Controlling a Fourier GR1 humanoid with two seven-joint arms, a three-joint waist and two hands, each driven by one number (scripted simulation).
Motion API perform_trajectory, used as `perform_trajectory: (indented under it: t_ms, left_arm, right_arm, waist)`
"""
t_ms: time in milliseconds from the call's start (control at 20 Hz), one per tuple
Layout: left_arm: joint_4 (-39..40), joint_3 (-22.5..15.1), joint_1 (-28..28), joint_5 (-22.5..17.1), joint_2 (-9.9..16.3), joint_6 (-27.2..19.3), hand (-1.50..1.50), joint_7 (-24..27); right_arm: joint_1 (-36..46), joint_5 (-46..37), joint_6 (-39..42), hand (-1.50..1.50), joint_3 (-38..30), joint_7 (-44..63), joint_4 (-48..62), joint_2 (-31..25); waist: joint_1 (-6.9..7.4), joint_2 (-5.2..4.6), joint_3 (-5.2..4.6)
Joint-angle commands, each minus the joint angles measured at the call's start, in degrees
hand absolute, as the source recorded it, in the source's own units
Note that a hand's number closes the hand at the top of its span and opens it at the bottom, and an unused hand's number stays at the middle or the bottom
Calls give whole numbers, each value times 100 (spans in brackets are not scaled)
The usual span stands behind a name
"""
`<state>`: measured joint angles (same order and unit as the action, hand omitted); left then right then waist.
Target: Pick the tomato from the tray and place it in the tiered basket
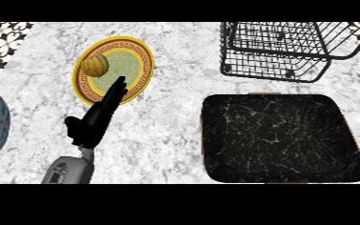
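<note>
One plate [138, 57], one black tray [277, 140], one wire basket [281, 47]; a round yellowish-orange ball [94, 65] is lying on the plate's far left, the left hand [95, 119] reaching straight-fingered, holding nothing.

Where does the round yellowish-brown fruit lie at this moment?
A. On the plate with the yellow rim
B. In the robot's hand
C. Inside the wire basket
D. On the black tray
A: the fruit rests on the plate, by its left edge, beyond the left hand.

White marble counter [175, 138], patterned tile [14, 40] beyond.
</note>
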<state>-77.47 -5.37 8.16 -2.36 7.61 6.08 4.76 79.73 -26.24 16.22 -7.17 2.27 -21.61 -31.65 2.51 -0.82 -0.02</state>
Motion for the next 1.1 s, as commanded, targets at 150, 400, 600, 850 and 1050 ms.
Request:
perform_trajectory:
  t_ms: [150,400,600,850,1050]
  left_arm:
    - [-49,-161,-91,148,-176,-76,0,60]
    - [-7,35,54,53,-28,15,0,-17]
    - [-125,-73,-153,142,-176,-149,0,-32]
    - [97,34,101,77,-72,24,0,-79]
    - [-12,72,54,78,-71,3,0,-48]
  right_arm:
    - [360,59,-138,150,-190,-84,554,413]
    - [447,269,-152,150,-434,168,857,745]
    - [581,802,398,150,-958,1145,1303,572]
    - [544,1162,93,-150,-1330,1519,1400,739]
    - [450,1377,-224,-150,-1540,1475,1158,616]
  waist:
    - [36,-13,2]
    - [25,-9,1]
    - [-43,39,0]
    - [-3,-17,2]
    - [-35,6,2]
